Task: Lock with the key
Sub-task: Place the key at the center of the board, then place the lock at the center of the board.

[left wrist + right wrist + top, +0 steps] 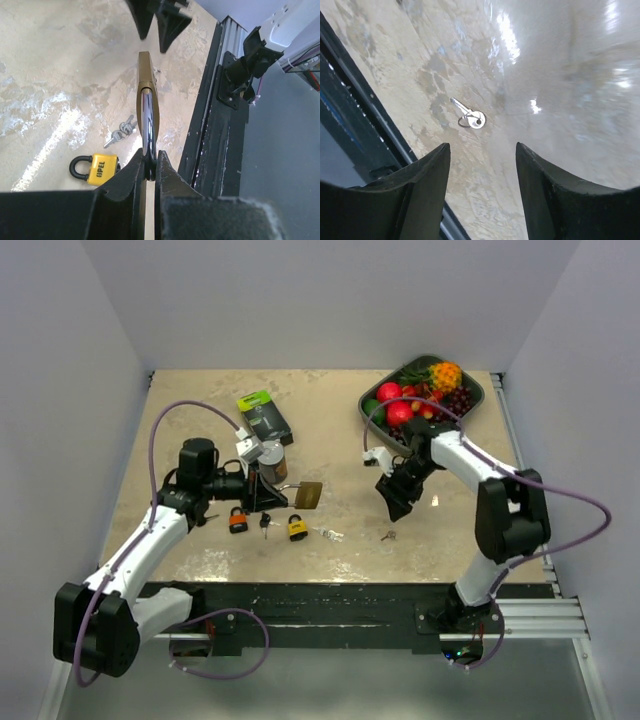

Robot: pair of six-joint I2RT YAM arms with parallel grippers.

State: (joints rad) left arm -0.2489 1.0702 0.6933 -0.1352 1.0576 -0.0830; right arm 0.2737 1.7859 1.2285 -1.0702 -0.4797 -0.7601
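Observation:
My left gripper [268, 487] is shut on the steel shackle of a brass padlock [307, 494] and holds it above the table; in the left wrist view the padlock [147, 85] points away from my gripper [150, 161]. My right gripper [398, 500] is open and empty, hovering above a single silver key [387, 535] on the table. In the right wrist view the key [470, 115] lies just beyond my open gripper [482, 150].
A yellow padlock [298, 528] [101, 167], an orange padlock [238, 521] and bunches of keys [327, 534] [121, 130] lie near the front edge. A green and black box [264, 417] and a tray of fruit [470, 398] stand at the back.

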